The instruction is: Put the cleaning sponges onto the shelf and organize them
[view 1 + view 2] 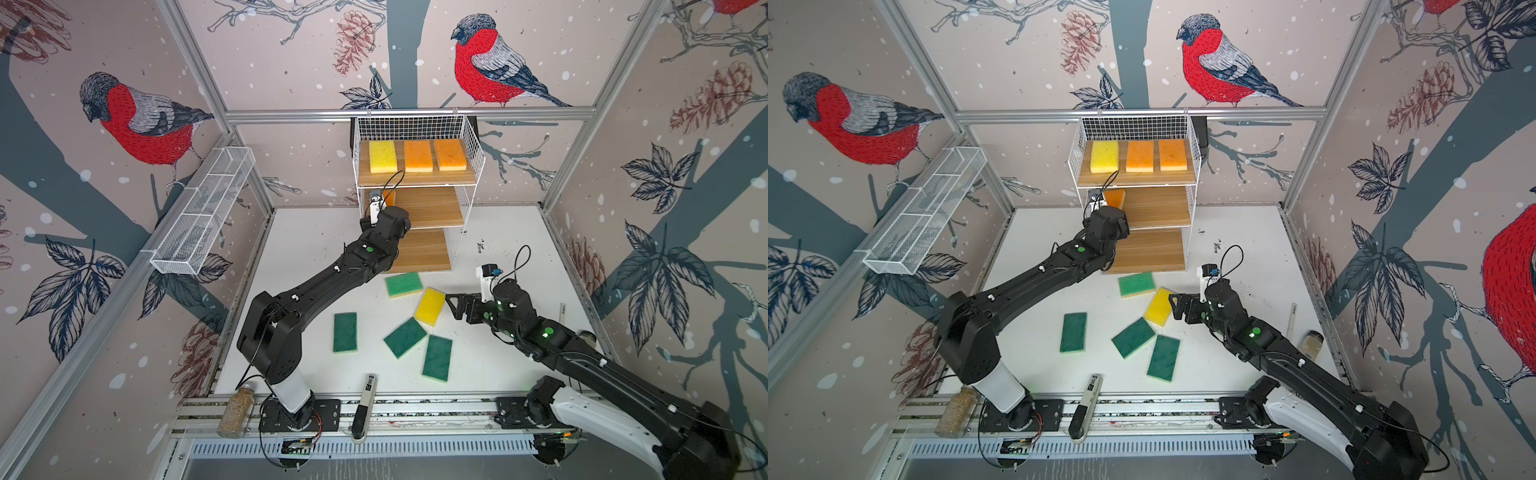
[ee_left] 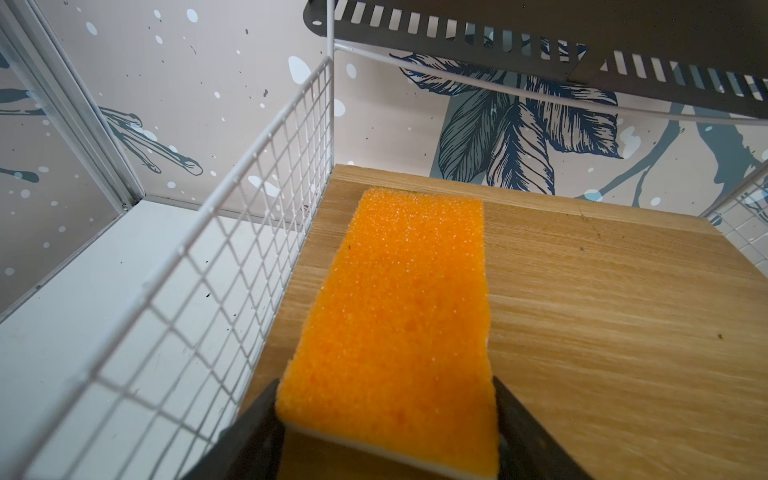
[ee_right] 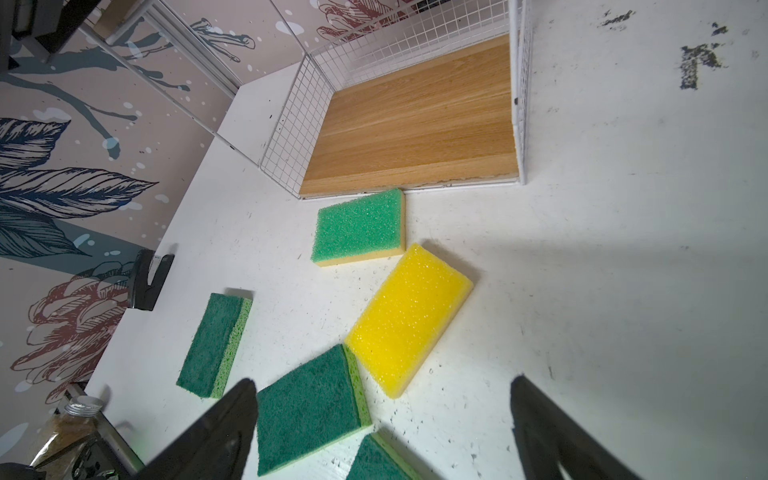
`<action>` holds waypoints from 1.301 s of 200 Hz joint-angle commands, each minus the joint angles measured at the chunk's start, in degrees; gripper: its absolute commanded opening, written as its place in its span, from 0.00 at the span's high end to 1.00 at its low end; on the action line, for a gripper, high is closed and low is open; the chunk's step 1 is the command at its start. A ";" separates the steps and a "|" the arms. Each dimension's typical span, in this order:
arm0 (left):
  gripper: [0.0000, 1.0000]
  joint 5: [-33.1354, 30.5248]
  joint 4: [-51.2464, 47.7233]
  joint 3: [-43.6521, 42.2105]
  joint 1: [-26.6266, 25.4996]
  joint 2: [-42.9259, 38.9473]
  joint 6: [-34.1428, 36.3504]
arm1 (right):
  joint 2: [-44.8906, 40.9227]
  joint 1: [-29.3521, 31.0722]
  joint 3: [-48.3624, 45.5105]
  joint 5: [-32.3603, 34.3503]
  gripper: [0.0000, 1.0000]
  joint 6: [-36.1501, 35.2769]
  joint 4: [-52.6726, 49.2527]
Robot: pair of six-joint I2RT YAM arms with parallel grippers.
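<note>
The shelf (image 1: 432,208) stands at the back of the table. Its top board carries a yellow sponge (image 1: 382,156) and two orange sponges (image 1: 418,156) (image 1: 449,154). My left gripper (image 2: 386,415) is shut on a third orange sponge (image 2: 399,299) over the left end of the middle board (image 2: 602,311), beside the wire side. On the table lie a light green sponge (image 1: 403,284), a yellow sponge (image 1: 430,306) and three dark green ones (image 1: 345,332) (image 1: 405,337) (image 1: 437,358). Just right of that yellow sponge hovers my right gripper (image 1: 453,305), open and holding nothing.
A long white mesh basket (image 1: 203,216) hangs on the left wall rail. A jar (image 1: 237,409) and a black-and-white tool (image 1: 365,407) lie at the front rail. Another jar (image 1: 1312,343) and a thin strip (image 1: 1292,320) sit near the right wall.
</note>
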 commanded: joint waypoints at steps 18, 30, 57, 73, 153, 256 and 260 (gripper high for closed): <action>0.26 1.12 -0.22 1.43 0.08 0.48 -0.69 | -0.58 0.01 -0.08 0.46 0.05 0.34 1.01; 0.23 2.10 -0.23 1.32 0.05 0.11 -0.87 | -0.71 0.01 -0.09 0.48 0.05 0.29 0.96; 0.20 3.07 -0.04 0.37 0.03 -1.33 -1.13 | -1.04 0.06 -0.18 0.59 0.05 0.21 1.07; 0.19 4.51 0.79 -0.22 0.07 -2.30 -0.73 | -1.13 0.01 -0.18 0.55 0.05 0.20 1.16; 0.18 8.70 2.51 -2.21 0.08 -7.41 -0.30 | -3.29 0.17 -0.70 0.54 0.06 1.56 -0.07; 0.18 9.96 2.16 -5.47 0.12 -11.07 -1.65 | -4.03 1.13 0.03 2.21 0.06 1.52 -1.32; 0.18 10.08 2.27 -5.81 0.09 -11.37 -1.65 | -3.95 1.22 0.20 2.37 0.06 1.40 -1.35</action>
